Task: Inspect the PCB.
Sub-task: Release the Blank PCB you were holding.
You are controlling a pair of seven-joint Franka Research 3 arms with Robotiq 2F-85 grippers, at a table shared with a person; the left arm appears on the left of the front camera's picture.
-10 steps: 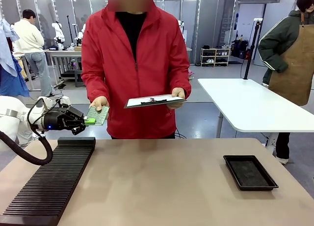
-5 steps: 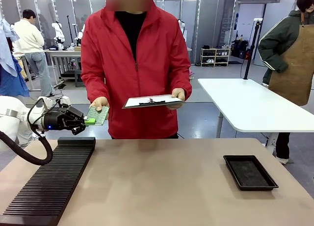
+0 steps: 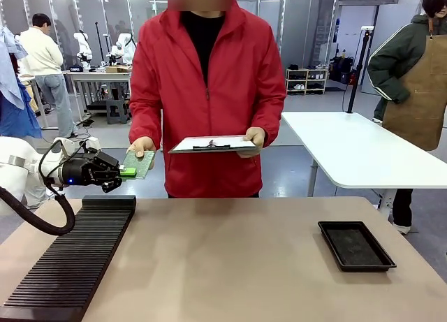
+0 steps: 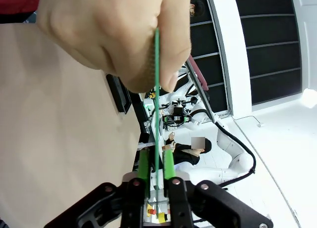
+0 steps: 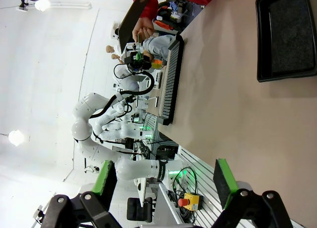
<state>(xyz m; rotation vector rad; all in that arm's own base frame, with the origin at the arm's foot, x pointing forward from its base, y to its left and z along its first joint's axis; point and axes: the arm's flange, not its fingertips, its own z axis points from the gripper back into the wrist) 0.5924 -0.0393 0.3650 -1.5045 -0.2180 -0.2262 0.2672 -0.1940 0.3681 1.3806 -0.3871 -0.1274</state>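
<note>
The left gripper (image 3: 128, 172) pinches the near edge of the PCB (image 3: 140, 163), holding it in the air past the table's (image 3: 230, 266) far left edge, above the far end of a black ribbed rack (image 3: 70, 262). In the left wrist view the board appears edge-on as a thin green line between the green pads (image 4: 143, 163). The person across the table grips the PCB's far end with one hand (image 3: 142, 146), thumb on top. The other hand (image 3: 255, 137) holds a white clipboard (image 3: 209, 144) level at waist height. The right gripper (image 5: 163, 168) is spread wide with nothing between its fingers, above the table well apart from the PCB. A black tray (image 3: 356, 246) lies on the table's right side.
</note>
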